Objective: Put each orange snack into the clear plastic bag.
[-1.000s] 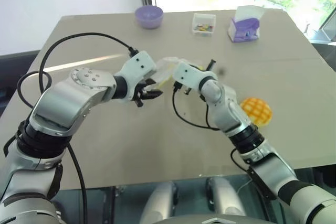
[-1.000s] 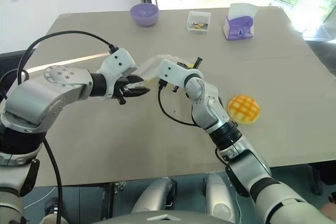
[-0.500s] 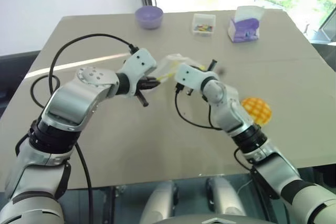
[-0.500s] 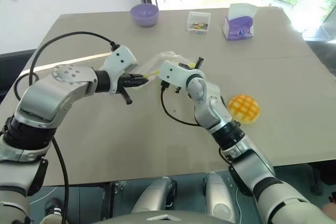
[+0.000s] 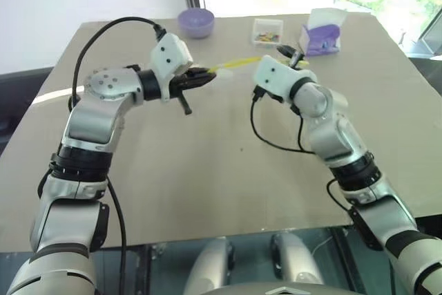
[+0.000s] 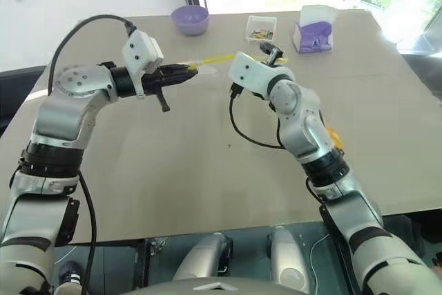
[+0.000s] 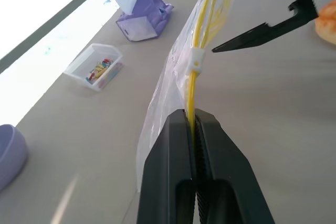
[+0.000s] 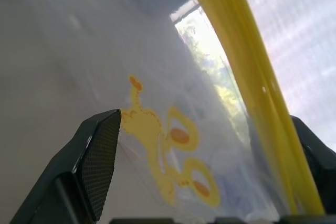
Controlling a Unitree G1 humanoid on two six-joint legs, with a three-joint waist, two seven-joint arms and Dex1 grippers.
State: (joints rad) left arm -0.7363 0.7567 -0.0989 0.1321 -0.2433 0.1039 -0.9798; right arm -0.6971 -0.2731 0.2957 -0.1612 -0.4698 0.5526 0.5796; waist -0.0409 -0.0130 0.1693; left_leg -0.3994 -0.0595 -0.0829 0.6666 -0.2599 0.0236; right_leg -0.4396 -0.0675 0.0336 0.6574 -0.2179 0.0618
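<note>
**Bag held up by its seal strip; bun waits on the table**

Head views: the left gripper [image 5: 204, 74] is clamped on the yellow seal strip of the clear plastic bag [image 5: 238, 64], holding it lifted above the table [image 5: 207, 191]. The right gripper [image 6: 271, 52] sits at the bag's other end with its jaws apart, the film between them rather than pinched. A sliver of the orange snack [image 6: 332, 136] peeks out behind the right forearm, resting on the table and well apart from the bag.

Left wrist view: the fingers are shut tight on the strip, and the thin film hangs limp and crinkled below it. It looks very light, floppy and slippery, so the stiffer seal edge is probably the only dependable place to hold. The snack's edge [image 7: 326, 20] shows beyond the right gripper's spread jaws.

Right wrist view: printed film and the yellow strip lie between the open fingers. Whether the bag's mouth is open is hard to tell here. The bun looks soft, so it likely suits a gentle grasp across its sides.
</note>
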